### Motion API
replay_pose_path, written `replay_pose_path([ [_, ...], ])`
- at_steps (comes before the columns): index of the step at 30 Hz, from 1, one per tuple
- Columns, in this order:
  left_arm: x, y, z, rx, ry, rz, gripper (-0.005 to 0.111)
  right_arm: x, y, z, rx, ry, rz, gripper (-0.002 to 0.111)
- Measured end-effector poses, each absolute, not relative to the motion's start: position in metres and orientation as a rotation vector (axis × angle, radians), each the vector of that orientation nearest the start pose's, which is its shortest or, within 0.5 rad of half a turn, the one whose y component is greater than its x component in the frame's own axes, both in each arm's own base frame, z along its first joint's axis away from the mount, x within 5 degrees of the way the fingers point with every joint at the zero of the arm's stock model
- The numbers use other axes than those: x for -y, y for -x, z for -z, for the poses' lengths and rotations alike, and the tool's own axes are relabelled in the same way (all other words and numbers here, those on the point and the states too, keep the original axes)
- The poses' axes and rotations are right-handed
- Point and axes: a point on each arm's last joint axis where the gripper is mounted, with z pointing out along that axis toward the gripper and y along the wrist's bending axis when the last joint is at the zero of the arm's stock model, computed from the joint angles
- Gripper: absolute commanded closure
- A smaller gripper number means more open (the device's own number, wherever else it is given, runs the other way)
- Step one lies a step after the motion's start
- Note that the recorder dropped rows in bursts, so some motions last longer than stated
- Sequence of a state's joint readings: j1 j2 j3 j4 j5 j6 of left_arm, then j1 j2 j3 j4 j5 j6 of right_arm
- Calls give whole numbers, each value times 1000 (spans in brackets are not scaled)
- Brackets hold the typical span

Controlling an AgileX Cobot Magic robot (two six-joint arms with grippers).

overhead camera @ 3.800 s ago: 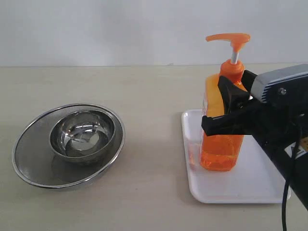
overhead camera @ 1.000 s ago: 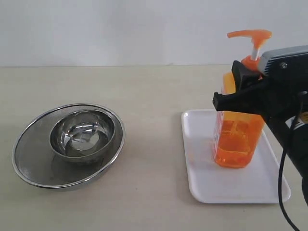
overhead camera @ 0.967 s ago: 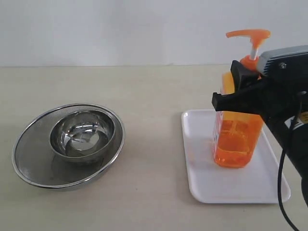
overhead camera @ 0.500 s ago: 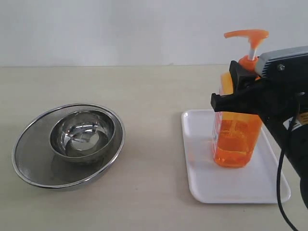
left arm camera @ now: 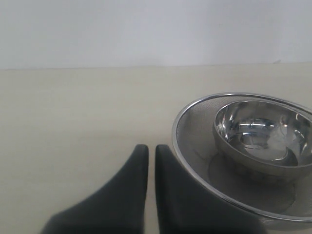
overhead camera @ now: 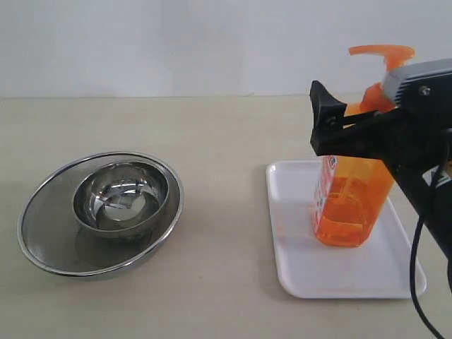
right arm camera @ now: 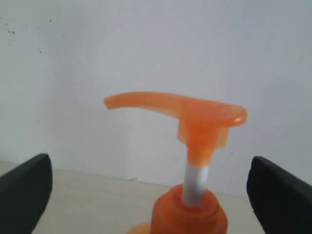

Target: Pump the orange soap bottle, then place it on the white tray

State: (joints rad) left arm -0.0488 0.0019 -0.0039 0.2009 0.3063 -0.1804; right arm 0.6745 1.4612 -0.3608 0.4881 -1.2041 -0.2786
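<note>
The table [overhead camera: 226, 134] runs back to a pale wall. The tray [overhead camera: 296, 272] lies on its right part, with its long rims running front to back. Well left of the tray, across a broad stretch of table, a steel bowl [overhead camera: 120, 194] sits inside a wider mesh bowl [overhead camera: 42, 233]. The bottle [overhead camera: 349, 208] stands upright on the back half of the tray, with bare tray in front of it and along the left rim. The right claw [right arm camera: 151, 170] is spread wide around the bottle's neck, its fingers [overhead camera: 326, 116] clear of it. The left claw [left arm camera: 151, 152] is closed on nothing beside the mesh bowl, far from the tray. The bottle's side label [overhead camera: 321, 191] is too small to read.
</note>
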Motion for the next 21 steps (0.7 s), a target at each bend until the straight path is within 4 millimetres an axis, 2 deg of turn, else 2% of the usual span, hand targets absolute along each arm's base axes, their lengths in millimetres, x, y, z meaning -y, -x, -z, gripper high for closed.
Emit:
replay_pose_path([
  [2,-3,-54,-187,-1782,-10,-27,102,-116,-207,-220,-1421,173,-169,4],
  [8,-3,-54,-187,-1782,-10,-27,102,-86,-161,-204,-1478,141,-266,4],
  [10,-3,-54,-187,-1782,-10,-27,102,-81,-151,-201,-1484,125,-316,4],
  [16,-3,-54,-187,-1782,-10,-27,102,-70,-135,-207,-1443,90,-412,5],
  [17,-3,-54,-187,-1782,-10,-27,102,-70,-133,-207,-1457,94,-428,7],
  [19,-3,-54,-187,-1782,-10,-27,102,-71,-130,-204,-1526,93,-472,23],
  [21,-3,-54,-187,-1782,-10,-27,102,-71,-128,-202,-1574,103,-492,50],
])
